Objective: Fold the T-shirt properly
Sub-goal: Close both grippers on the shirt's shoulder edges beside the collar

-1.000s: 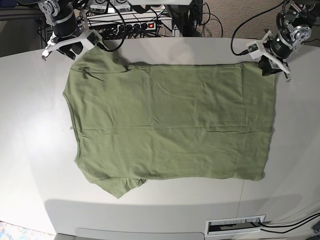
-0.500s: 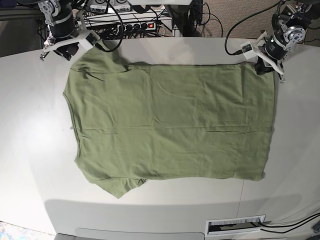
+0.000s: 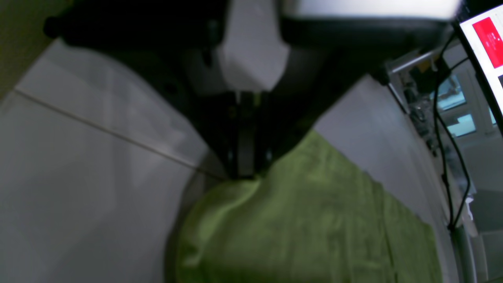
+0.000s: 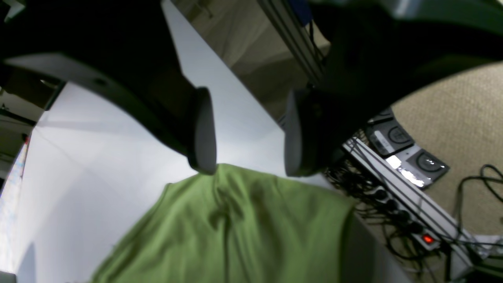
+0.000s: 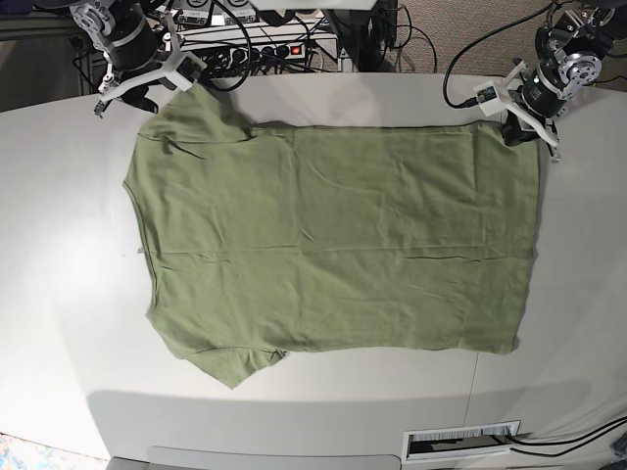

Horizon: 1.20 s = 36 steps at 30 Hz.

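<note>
Grey table (image 5: pixel 59 245) carries the flat T-shirt (image 5: pixel 333 250); at its far corners the left gripper (image 3: pixel 245 173) clamps the hem corner while the right gripper (image 4: pixel 245 133) gapes over the sleeve. Grasping step; right must close next.

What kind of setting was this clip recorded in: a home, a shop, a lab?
Most likely a robotics lab or workshop. A plain olive-green cotton T-shirt lies spread on a bare pale-grey worktable, with a black power strip with a lit red switch and tangled cables behind it, over beige carpet.
</note>
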Motion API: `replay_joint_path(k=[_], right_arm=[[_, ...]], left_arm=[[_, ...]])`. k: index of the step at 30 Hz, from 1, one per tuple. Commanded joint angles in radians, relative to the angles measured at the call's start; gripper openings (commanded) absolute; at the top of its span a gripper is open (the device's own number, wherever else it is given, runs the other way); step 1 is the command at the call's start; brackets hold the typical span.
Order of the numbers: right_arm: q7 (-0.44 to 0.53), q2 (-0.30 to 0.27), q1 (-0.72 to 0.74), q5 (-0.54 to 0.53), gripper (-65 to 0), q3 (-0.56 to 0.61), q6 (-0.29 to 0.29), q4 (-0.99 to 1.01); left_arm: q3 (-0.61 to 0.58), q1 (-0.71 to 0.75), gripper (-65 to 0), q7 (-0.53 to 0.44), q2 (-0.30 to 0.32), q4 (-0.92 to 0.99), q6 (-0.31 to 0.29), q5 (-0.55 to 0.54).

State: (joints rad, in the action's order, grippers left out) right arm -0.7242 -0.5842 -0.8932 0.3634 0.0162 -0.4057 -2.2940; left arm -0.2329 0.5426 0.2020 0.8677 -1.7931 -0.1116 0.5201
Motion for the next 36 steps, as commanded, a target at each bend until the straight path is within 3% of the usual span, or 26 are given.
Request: replay_joint_path(k=[1, 12, 31, 36], right_arm=[[0.005, -0.011, 0.006, 0.012, -35.5, -0.005, 0.01, 0.011], [0.063, -0.012, 0.121, -0.02, -35.5, -0.003, -0.029, 0.175], [0.146, -0.011, 0.27, -0.035, -35.7, -0.002, -0.028, 0.293], [0.148, -0.011, 0.27, -0.035, -52.3, -0.002, -0.028, 0.293]], left_arm=[[0.0, 0.009, -65.0, 0.008, 0.016, -0.002, -0.035, -0.008], [0.0, 0.008, -65.0, 0.008, 0.016, -0.002, -0.035, -0.008], [0.0, 0.008, -65.0, 0.007, 0.016, -0.002, -0.035, -0.008], [0.0, 0.008, -65.0, 0.007, 0.016, -0.002, -0.035, -0.008]])
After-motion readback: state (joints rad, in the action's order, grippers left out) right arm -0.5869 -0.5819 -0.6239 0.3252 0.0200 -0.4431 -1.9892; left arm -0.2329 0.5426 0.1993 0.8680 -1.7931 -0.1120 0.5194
